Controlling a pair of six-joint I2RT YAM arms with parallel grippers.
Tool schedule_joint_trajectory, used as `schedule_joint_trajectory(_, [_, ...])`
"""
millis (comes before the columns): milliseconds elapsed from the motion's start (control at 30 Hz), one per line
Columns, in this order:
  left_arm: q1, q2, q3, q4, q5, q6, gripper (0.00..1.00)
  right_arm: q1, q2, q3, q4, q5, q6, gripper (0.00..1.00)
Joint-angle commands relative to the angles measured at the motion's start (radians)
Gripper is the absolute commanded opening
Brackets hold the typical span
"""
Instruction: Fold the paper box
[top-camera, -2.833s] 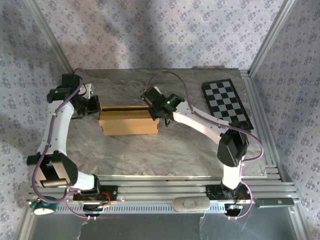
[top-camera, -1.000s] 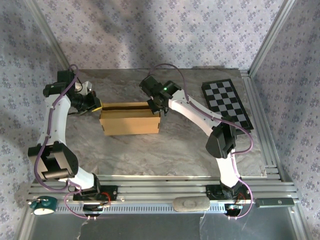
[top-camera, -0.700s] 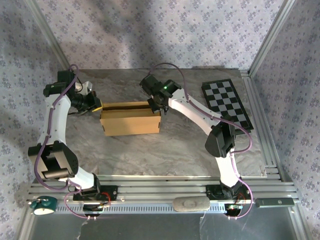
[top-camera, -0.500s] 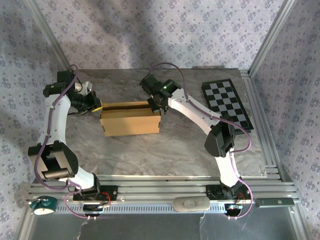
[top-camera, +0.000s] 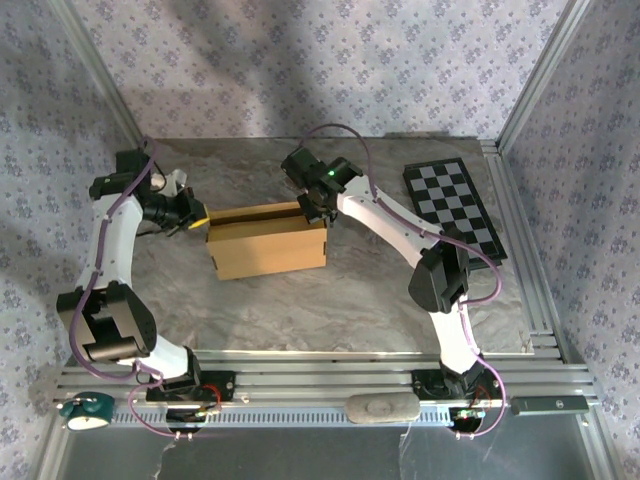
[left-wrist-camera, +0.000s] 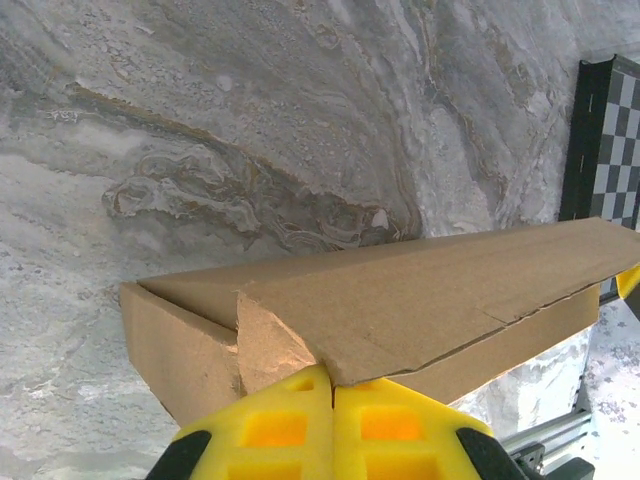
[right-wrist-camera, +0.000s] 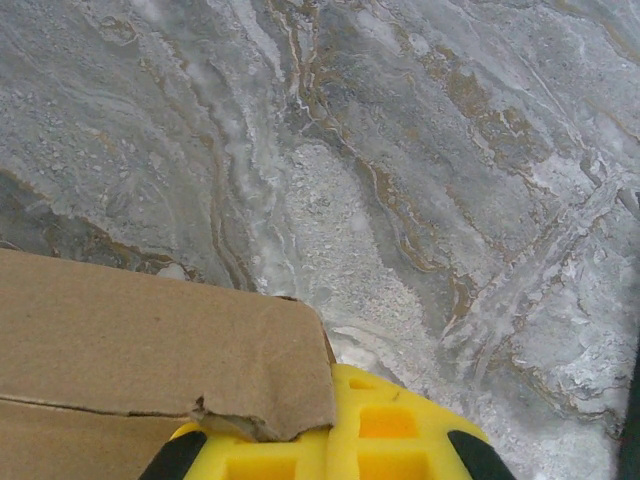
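The paper box (top-camera: 268, 250) is a shallow tan cardboard mailer held up above mid-table, slightly askew. My left gripper (top-camera: 198, 216) is shut at its left end. In the left wrist view the yellow fingertips (left-wrist-camera: 300, 400) of that gripper (left-wrist-camera: 332, 372) are pressed together against the edge of the box's top flap (left-wrist-camera: 430, 290), with the thin cardboard pinched between them. My right gripper (top-camera: 316, 213) is shut at the box's far right corner. In the right wrist view a torn flap corner (right-wrist-camera: 150, 320) lies over one yellow finger (right-wrist-camera: 400, 420) of that gripper (right-wrist-camera: 335, 400).
A black-and-white checkerboard (top-camera: 455, 208) lies at the back right, its edge also seen in the left wrist view (left-wrist-camera: 600, 130). Aluminium rails (top-camera: 320, 385) run along the near edge. Patterned walls close in the back and sides. Bare marble surface lies in front of the box.
The box has moved a little to the right and turned slightly, its right end now farther back. The left gripper followed its left end rightward. Both grippers stayed shut.
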Motion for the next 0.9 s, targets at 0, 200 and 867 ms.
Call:
schedule_joint_trajectory(0, [-0.017,-0.045,-0.003,-0.002,0.151,-0.004,0.0,0.016,0.038,0.036,0.014,-0.066,-0.039,0.0])
schedule_joint_trajectory(200, [-0.017,-0.066,-0.018,0.006,0.164,-0.012,0.0,-0.005,0.034,0.045,0.017,-0.085,-0.065,0.0])
schedule_joint_trajectory(867, [-0.018,-0.113,-0.139,0.063,0.152,-0.026,0.0,-0.019,0.016,0.063,-0.008,-0.136,-0.116,0.0])
